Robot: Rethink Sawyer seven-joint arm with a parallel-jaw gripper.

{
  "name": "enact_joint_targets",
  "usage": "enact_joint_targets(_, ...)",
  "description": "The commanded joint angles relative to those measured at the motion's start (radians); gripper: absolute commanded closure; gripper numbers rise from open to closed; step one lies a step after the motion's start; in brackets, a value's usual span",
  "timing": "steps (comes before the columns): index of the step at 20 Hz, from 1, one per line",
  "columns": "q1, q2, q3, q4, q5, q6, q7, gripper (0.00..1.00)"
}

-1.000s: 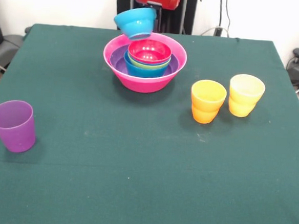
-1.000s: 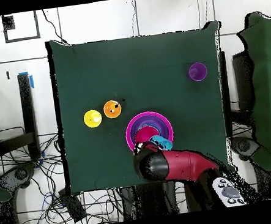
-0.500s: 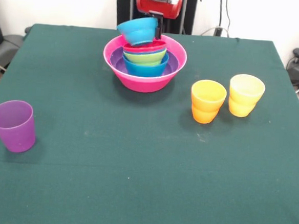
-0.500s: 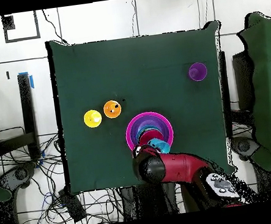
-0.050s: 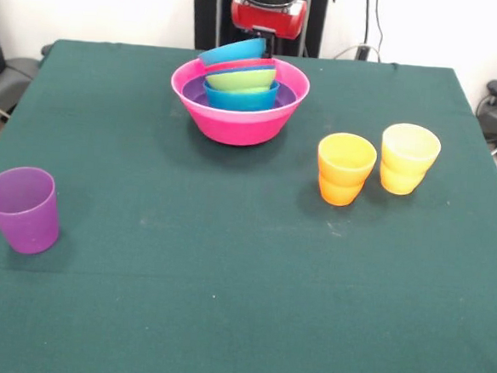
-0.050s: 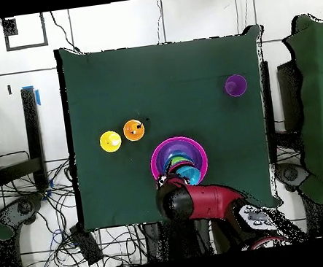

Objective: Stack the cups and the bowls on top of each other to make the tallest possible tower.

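The tower is a hot-pink bowl [image 5: 236,124] at the far middle of the table, holding nested purple, blue, lime green [image 5: 242,78] and red-pink bowls. A cyan bowl [image 5: 232,51] lies tilted on top. My gripper [image 5: 263,37] is just behind the cyan bowl, and the pile hides its tips. Overhead, the red arm [image 6: 203,200] covers the near side of the pink bowl [image 6: 157,158]. The purple cup [image 5: 23,207] stands at the near left. At the right, the orange cup [image 5: 345,168] and yellow cup [image 5: 408,158] stand side by side.
The green cloth table [image 5: 223,304] ends just behind the pink bowl. Cables and equipment lie off both side edges. In the overhead view the purple cup [image 6: 235,85] stands alone, and the orange cup [image 6: 134,130] and yellow cup [image 6: 110,141] sit beside the pile.
The cyan bowl came down from above the pile and now rests tilted on the red-pink bowl. The inner bowls have tipped in the pink bowl.
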Motion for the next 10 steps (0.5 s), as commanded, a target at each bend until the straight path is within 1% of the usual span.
enact_joint_targets(1, 0.02, 0.071, 0.042, -0.026, -0.025, -0.032, 0.112, 1.0)
enact_joint_targets(4, 0.015, 0.062, 0.045, -0.036, -0.031, -0.005, 0.092, 1.0)
enact_joint_targets(6, 0.009, 0.056, 0.049, -0.046, -0.045, -0.021, 0.082, 1.0)
enact_joint_targets(7, 0.009, 0.052, 0.046, -0.051, -0.045, -0.017, 0.079, 0.0)
enact_joint_targets(10, 0.017, 0.046, 0.04, -0.059, -0.048, -0.009, 0.072, 0.0)
